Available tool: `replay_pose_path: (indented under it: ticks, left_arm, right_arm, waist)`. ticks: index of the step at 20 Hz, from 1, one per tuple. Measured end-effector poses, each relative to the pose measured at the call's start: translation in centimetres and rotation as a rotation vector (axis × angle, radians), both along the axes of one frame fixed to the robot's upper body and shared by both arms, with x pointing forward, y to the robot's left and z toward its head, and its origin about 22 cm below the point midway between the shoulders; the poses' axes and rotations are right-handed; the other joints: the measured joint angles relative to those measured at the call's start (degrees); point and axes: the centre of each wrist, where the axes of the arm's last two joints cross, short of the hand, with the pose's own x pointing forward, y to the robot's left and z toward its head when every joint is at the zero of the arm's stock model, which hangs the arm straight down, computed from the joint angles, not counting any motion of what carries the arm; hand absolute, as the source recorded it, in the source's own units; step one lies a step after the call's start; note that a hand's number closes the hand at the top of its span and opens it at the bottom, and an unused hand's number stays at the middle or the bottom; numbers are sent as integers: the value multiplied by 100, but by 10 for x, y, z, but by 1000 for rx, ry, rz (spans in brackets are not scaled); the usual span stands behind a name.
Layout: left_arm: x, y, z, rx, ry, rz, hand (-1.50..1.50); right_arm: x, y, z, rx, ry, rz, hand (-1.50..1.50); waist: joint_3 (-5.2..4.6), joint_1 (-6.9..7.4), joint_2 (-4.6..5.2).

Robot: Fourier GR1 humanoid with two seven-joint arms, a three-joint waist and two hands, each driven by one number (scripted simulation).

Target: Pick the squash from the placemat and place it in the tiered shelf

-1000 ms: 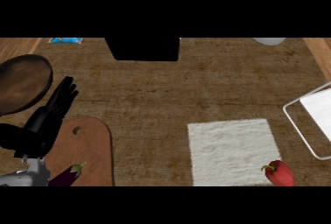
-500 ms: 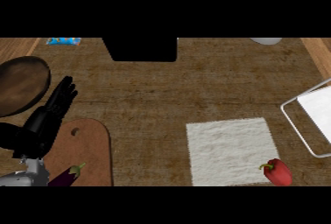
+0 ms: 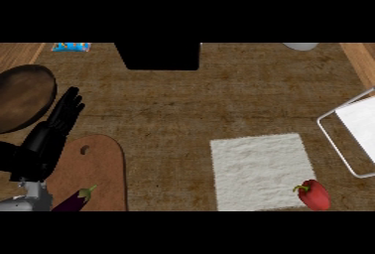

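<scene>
The red squash lies on the white placemat [image 3: 260, 171], at its lower right corner, with the white wire tiered shelf [image 3: 351, 136] at the right edge. Over the last second almost nothing has shifted; our left hand [image 3: 55, 130] has stayed at the left, fingers straight and holding nothing, above the wooden cutting board [image 3: 92, 173] and its eggplant [image 3: 75, 199]. We judge the pick not yet begun, and our right hand is out of sight.

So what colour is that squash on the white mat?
Red, with a small green stem. The squash shows in the head view, its only view.
</scene>
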Motion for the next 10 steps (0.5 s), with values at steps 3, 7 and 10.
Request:
replay_pose_path:
  ticks: [3, 7, 10]
  left_arm:
    - [0, 2, -2, -7, 2, -1, 0]
    - [-2, 2, 0, -6, 5, -1, 0]
    - [-1, 1, 0, -2, 1, 1, 0]
  right_arm:
    - [6, -12, -5, 23, -10, -75, 150]
    - [5, -31, -5, 87, -89, -231, 150]
    - [-1, -47, 6, -94, -100, -351, -150]
  waist:
    - [1, -1, 1]
    - [1, -17, -4]
    - [-4, -26, 20]
